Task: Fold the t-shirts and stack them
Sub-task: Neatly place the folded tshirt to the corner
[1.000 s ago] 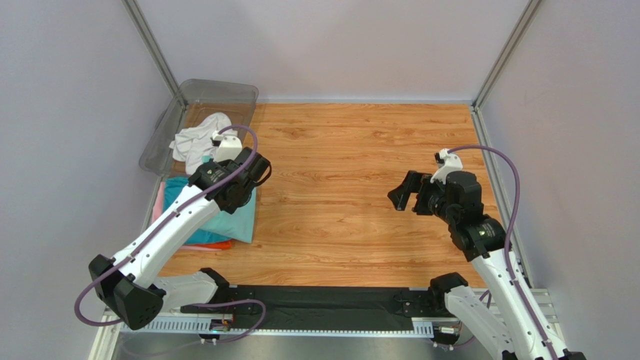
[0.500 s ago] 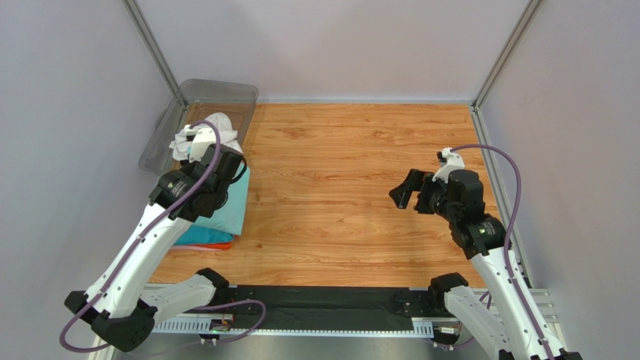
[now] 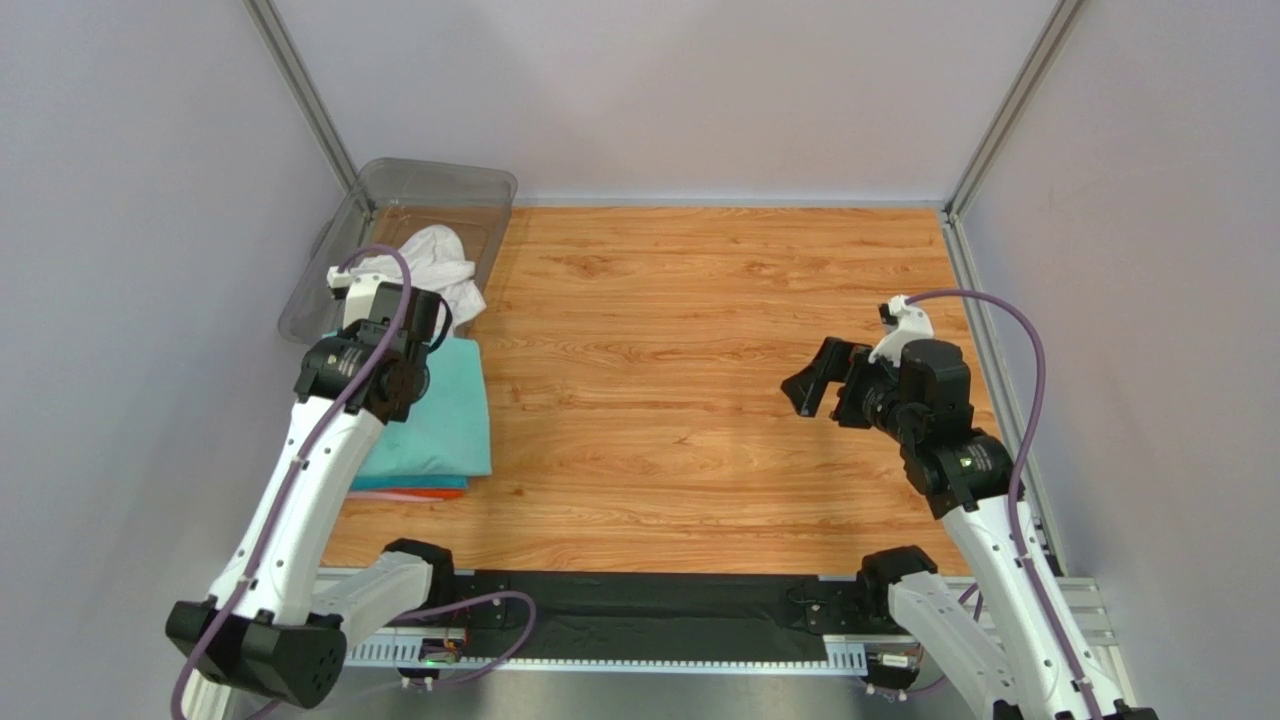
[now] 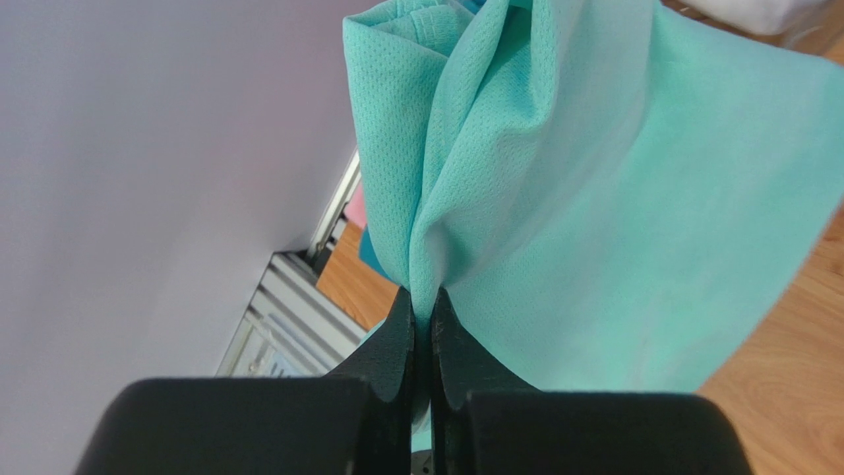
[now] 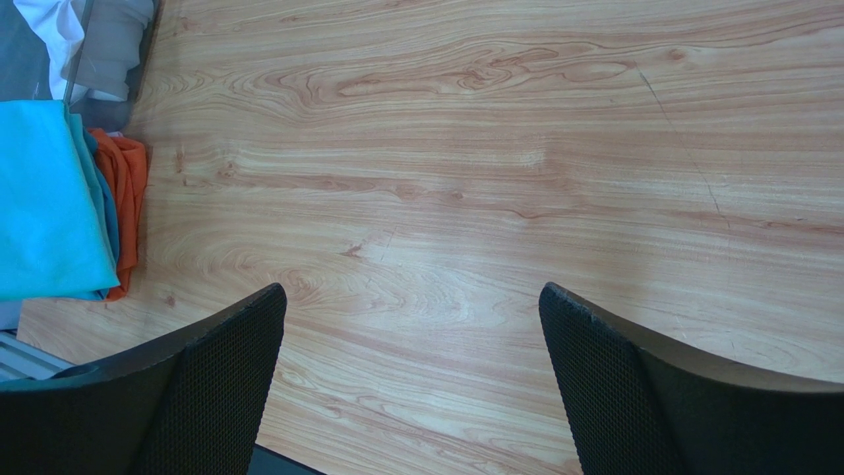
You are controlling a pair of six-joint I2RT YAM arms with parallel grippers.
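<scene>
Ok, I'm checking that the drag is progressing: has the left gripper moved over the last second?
Yes. The left gripper, shut on the mint t-shirt, has shifted left along the clear bin's near end, toward the left wall.

Jaws stand wide apart above the wooden table (image 5: 475, 148); left, turquoise t-shirt (image 5: 45, 198) overlies orange t-shirt (image 5: 126, 183).

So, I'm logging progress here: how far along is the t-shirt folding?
Done: folded shirts, an orange t-shirt among them, sit stacked at the table's left edge. In hand: the left end effector pinches the mint t-shirt on top. Left: the white t-shirt lies crumpled at the clear bin; the right end effector hangs open, holding nothing.
</scene>
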